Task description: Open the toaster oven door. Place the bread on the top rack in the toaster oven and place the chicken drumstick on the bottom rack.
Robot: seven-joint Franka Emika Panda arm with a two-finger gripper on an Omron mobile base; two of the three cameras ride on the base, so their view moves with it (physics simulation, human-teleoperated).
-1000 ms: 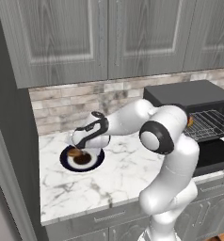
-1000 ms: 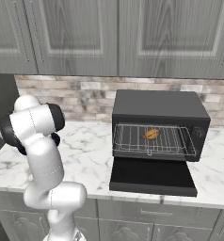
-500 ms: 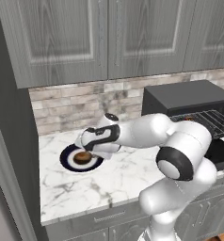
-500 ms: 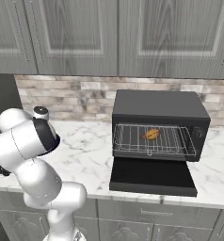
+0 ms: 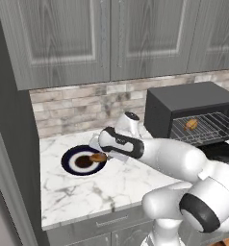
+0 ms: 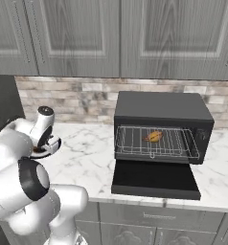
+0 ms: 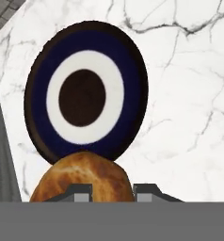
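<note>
Claw has the bread up off the plate

Claw [image 7: 112, 192] is partly closed, and its two tips pinch the bread between them. In the hand view the rounded brown bread sits right at the tips, and the blue and white plate [image 7: 132, 80] below it has nothing on it. In the left base view the claw [image 5: 101, 156] holds the bread [image 5: 97, 157] just over the right side of the plate [image 5: 73, 163].

What changed: a second ago the claw was low at the plate, with the brown piece down on it. Now the arm has swung its elbow out to the right, and the bread looks lifted clear of the plate. So I think the grab worked.

What that means: the toaster oven [image 6: 161, 107] stands well apart on the right of the worktop [image 5: 87, 192]. The toaster oven door [image 6: 156, 179] lies open and flat. The chicken drumstick already rests on a wire rack inside; it looks like the bottom one. That part seems done. The job left is to carry the bread across and slide it onto the top rack, above the drumstick, without bumping the open door
</note>
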